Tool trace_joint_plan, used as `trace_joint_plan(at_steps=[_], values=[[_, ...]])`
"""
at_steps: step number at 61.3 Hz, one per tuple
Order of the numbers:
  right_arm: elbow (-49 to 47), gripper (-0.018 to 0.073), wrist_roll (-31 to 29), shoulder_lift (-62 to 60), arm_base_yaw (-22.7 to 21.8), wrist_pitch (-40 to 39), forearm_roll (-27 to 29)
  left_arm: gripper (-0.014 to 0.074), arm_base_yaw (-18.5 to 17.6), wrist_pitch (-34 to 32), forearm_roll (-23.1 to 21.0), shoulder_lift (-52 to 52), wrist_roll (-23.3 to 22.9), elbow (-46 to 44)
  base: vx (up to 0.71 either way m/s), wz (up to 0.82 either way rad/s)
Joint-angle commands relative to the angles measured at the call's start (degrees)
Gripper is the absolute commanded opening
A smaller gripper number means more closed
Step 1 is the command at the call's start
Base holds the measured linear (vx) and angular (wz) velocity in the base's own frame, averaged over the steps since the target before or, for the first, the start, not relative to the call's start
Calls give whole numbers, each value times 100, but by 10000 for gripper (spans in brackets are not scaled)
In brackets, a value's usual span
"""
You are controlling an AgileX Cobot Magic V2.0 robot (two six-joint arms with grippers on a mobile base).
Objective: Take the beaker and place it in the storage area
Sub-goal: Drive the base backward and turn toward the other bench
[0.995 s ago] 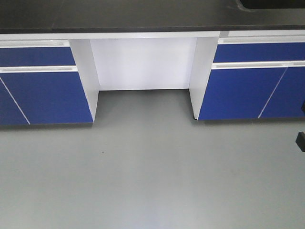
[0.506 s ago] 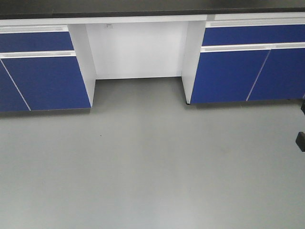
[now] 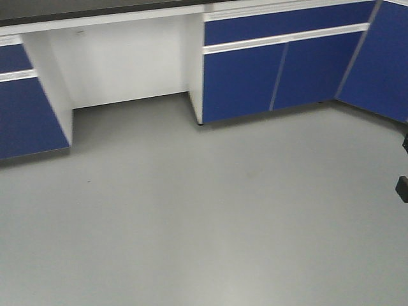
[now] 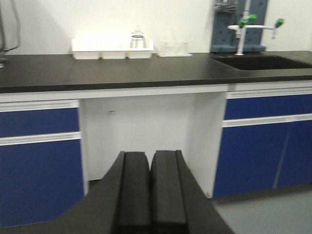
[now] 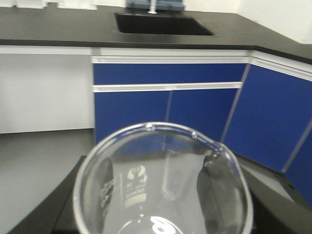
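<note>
The beaker [image 5: 161, 185], clear glass with white printed markings and a pour lip at the upper right, fills the lower half of the right wrist view. My right gripper [image 5: 163, 195] is shut on it, and its dark fingers [image 5: 220, 187] show through the glass on both sides. My left gripper [image 4: 149, 161] is shut with nothing between its pads, held in the air facing the cabinets. The storage area is out of view. Neither gripper shows in the front view.
A black benchtop [image 4: 146, 73] carries a white rack [image 4: 112, 48], a sink [image 4: 263, 62] and a tap [image 4: 241, 29]. Blue cabinets [image 3: 274, 70] flank a white knee recess [image 3: 121, 64] and turn a corner at the right [image 3: 382, 57]. Grey floor [image 3: 204, 210] lies below.
In the front view the cabinets and the recess have slid left and up, the benchtop has almost left the frame, and a cabinet corner has come in at the right.
</note>
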Motion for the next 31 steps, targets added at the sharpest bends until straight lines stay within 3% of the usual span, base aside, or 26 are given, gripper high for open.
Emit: trace_joint_plan(at_steps=[1,31], values=[[-171,-1,-3,26,-15,-502,-26,-8,-36,-484,-32,-109,-34,125,-9,-49],[-171,-1,-3,26,-15,-502,-26,-8,-36,-484,-32,-109,-34,125,-7,-66]])
